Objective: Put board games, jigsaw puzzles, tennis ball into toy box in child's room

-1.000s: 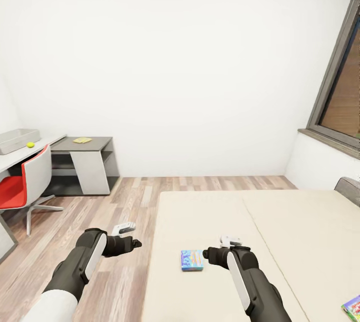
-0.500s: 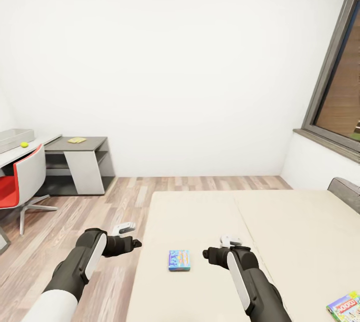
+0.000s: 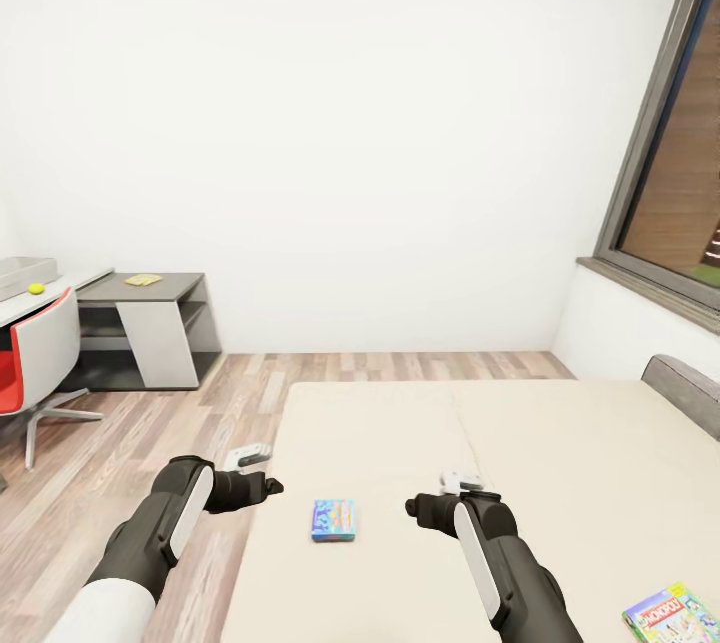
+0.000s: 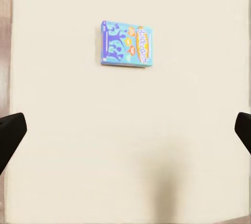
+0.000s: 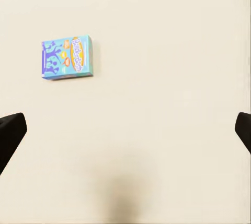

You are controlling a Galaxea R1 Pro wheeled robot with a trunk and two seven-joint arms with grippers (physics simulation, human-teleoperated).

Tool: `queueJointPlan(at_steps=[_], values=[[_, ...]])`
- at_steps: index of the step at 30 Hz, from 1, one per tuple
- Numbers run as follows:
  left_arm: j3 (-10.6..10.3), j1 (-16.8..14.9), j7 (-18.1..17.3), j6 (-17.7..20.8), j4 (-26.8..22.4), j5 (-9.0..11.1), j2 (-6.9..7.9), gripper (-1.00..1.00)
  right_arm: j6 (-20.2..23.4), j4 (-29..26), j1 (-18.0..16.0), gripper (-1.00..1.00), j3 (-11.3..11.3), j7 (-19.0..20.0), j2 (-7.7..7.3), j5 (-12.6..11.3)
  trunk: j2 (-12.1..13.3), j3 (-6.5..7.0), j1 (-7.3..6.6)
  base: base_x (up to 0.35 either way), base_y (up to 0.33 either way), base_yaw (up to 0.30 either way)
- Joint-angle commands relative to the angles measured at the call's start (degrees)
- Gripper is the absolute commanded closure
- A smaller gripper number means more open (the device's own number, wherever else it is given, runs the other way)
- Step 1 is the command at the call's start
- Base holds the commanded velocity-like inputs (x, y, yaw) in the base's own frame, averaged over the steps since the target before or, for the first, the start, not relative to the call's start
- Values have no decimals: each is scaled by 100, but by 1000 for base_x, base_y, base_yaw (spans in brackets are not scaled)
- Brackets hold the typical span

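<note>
While both arms are held out low in front of the trunk, the left gripper (image 3: 272,486) is seen above the left edge of the bed (image 3: 560,443), and the right gripper (image 3: 412,506) is seen over the beige mattress. In both wrist views the dark fingertips stand far apart at the picture's edges, so each gripper is spread wide with nothing between its fingers. The small blue board game (image 3: 333,520) lies flat on the mattress between the two grippers, touched by neither; its cartoon print is also shown in the left wrist view (image 4: 127,44) and the right wrist view (image 5: 67,57). The larger green-edged board game (image 3: 676,616) lies flat near the close right corner of the mattress, well apart from the blue one. At the far left, the tennis ball (image 3: 36,289) rests on the pale table (image 3: 80,280), just beside the light-grey toy box (image 3: 22,270), which is cut by the picture's edge. A flat yellowish sheet (image 3: 143,279) lies on the lower dark grey cabinet (image 3: 180,285); its pattern is too small to be made out. A red and white chair (image 3: 40,363) stands before the table.
</note>
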Motion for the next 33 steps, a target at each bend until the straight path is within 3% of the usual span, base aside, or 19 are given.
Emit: queueJointPlan(at_steps=[1, 33], values=[[10, -3, -13, 29, -4, 11, 0, -100, 18, -4, -4, -100, -5, -53, 4, -61, -11, -9, 4, 0, -218, 0], [10, -3, -12, 29, -4, 11, -4, -100, 18, -4, -4, -100, -5, -54, 4, -61, -11, -9, 4, 0, -200, 0]])
